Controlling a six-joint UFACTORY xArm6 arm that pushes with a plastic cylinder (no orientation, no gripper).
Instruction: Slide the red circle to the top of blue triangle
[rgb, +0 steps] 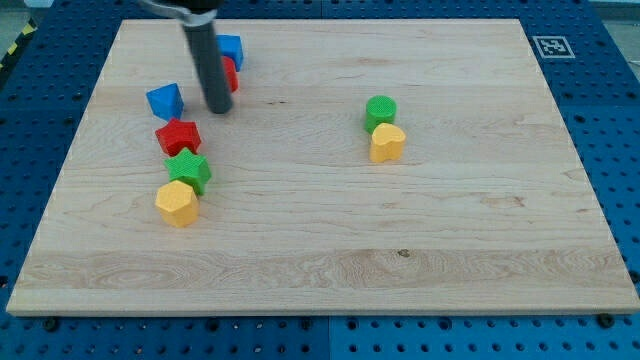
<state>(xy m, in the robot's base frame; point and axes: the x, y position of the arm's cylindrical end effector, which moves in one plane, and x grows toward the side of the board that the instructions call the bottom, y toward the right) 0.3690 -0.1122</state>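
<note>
The red circle (231, 75) sits near the view's top left, mostly hidden behind my rod, with a blue block (231, 48) touching it from above. The blue triangle (165, 100) lies to the lower left of them. My tip (218, 108) rests on the board just below the red circle and to the right of the blue triangle, apart from the triangle.
A red star (178, 136), a green star (188, 169) and a yellow hexagon (177, 203) form a column below the blue triangle. A green circle (380, 110) and a yellow heart (387, 143) touch at centre right. The wooden board (400, 240) lies on a blue pegboard.
</note>
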